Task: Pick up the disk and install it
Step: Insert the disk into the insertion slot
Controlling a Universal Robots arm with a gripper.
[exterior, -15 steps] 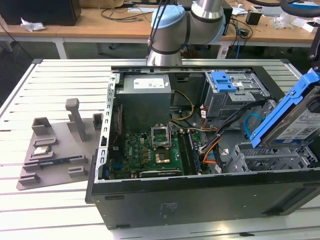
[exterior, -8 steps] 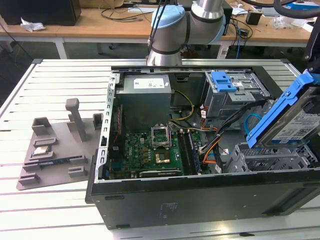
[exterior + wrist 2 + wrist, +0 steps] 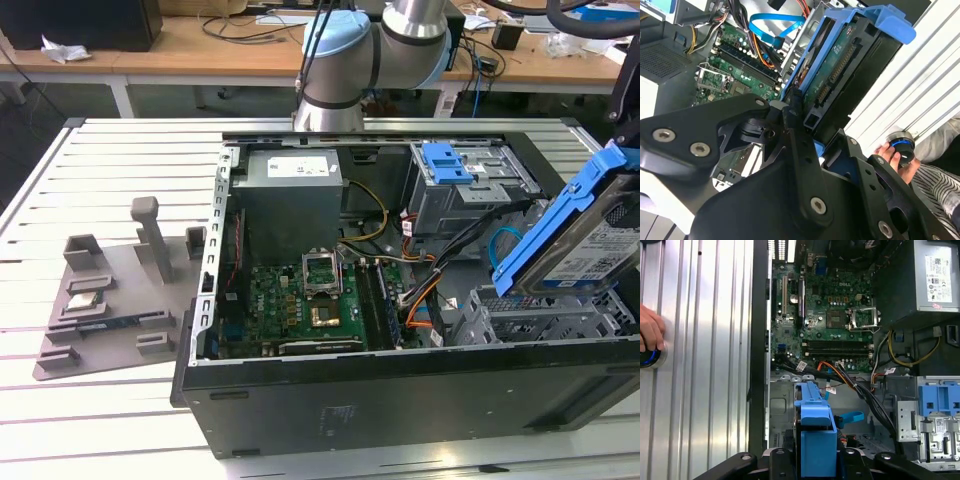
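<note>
The gripper (image 3: 807, 117) is clamped on the disk (image 3: 585, 240), so the pickup is done. The disk hangs tilted over the drive cage (image 3: 540, 320) in the computer case's (image 3: 400, 390) corner, not yet seated.

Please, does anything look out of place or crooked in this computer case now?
Yes. The disk hangs tilted above the drive cage at the exterior view's right, clamped in the gripper, not seated. A person's hand rests on a round blue-lit knob beside the case.

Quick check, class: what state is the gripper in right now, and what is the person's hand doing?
Gripper: shut on the disk, which it holds tilted.
Person's hand: resting on a round blue-lit knob.
</note>
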